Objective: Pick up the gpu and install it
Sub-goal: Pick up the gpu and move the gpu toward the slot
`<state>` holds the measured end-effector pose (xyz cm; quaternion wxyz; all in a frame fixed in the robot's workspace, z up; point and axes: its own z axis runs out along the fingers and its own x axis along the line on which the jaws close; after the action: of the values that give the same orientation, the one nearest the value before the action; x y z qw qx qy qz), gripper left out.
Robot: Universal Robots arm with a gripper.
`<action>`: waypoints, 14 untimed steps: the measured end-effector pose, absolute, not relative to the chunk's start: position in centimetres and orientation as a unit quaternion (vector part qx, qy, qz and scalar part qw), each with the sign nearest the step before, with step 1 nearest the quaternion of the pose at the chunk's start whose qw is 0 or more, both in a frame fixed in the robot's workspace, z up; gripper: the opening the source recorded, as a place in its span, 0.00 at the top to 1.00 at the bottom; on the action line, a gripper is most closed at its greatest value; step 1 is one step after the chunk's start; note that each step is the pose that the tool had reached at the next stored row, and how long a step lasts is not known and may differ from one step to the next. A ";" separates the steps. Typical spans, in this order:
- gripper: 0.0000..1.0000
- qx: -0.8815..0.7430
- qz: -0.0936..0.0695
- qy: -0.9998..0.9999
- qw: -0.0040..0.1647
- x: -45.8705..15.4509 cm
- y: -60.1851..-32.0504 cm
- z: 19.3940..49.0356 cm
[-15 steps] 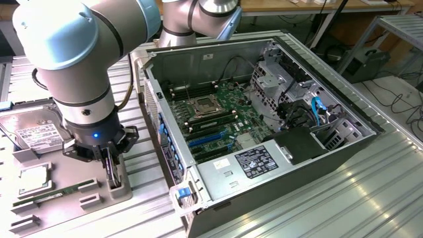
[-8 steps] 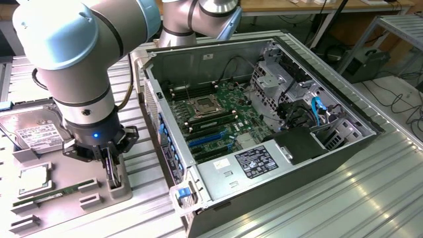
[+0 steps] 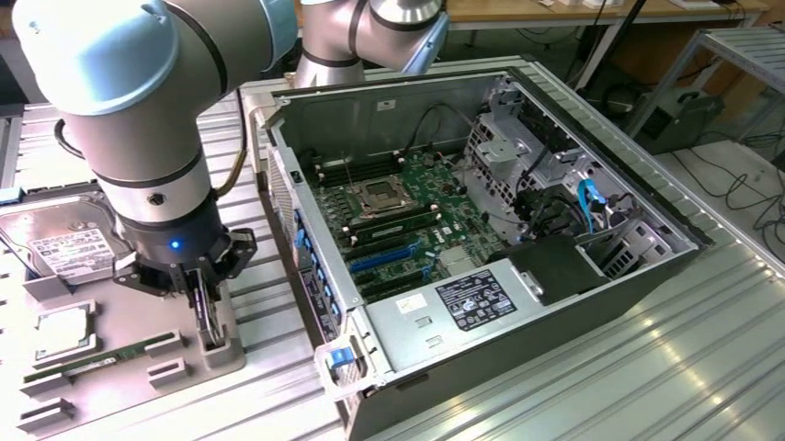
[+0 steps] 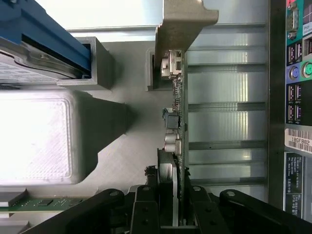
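The gpu [image 3: 210,320] stands on edge, dark and slim, in a grey slotted holder [image 3: 223,353] on the parts tray at the exterior view's left. My gripper [image 3: 206,296] comes straight down onto it, one finger on each face of the card, shut on it. In the wrist view the gpu [image 4: 176,122] runs away from my gripper [image 4: 174,217], its silver end bracket [image 4: 180,24] at the far end beside the holder's slot. The open computer case [image 3: 638,197] lies to the exterior view's right, with the motherboard [image 3: 411,216] and its blue slots [image 3: 382,262] exposed.
On the grey tray [image 3: 129,317] lie a hard drive [image 3: 62,241], a square processor [image 3: 62,333] and a narrow green RAM stick [image 3: 98,360]. The case's rear ports [image 4: 297,97] are close beside the card. A ribbed metal table [image 3: 613,367] carries everything.
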<state>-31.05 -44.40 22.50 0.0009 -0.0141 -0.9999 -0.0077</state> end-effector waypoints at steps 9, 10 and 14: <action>0.72 -0.014 -0.008 -1.000 0.001 -31.0 -44.4 24.0; 0.72 -0.014 -0.008 -1.000 0.001 -31.0 -44.4 24.2; 0.72 -0.014 -0.008 -1.000 0.001 -31.0 -44.4 25.0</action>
<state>-31.03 -44.40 24.97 0.0009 -0.0141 -0.9999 -0.0077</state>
